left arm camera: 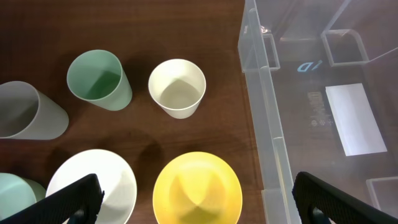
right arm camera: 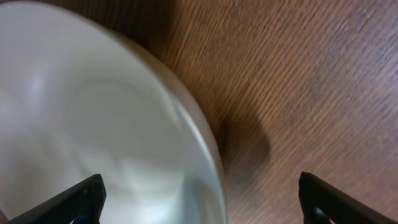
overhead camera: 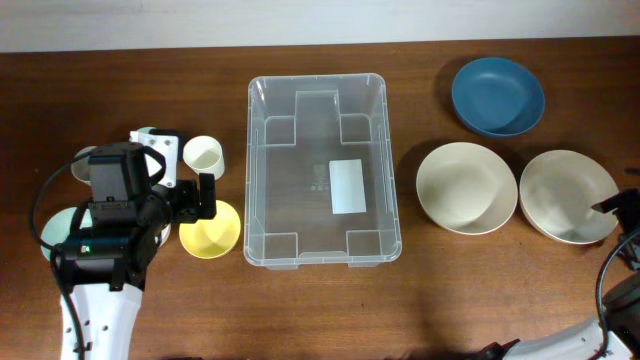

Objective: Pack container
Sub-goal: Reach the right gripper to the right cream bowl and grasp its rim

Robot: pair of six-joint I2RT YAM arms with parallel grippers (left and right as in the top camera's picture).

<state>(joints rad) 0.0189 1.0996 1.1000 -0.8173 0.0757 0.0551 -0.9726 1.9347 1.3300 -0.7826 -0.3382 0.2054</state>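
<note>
Container sits mid-worktop, open side up, nothing in it, white label on its base. Packing not started.

Stock is split to either side, presumably so each arm feeds from its own half. Cups and small bowls are on the left, three big bowls on the right: blue bowl, cream bowl, pale bowl.

Left fingers are spread wide and hold nothing. They hang over the yellow bowl, which is just beside the container wall, so it looks like the first pick. White bowl is next to it, with cream cup, green cup and grey cup beyond.

Right fingers are also spread and empty. They straddle the pale bowl's rim, one over the inside and one over bare wood, which reads as a rim-pinch setup. Contact: cannot tell.
</note>
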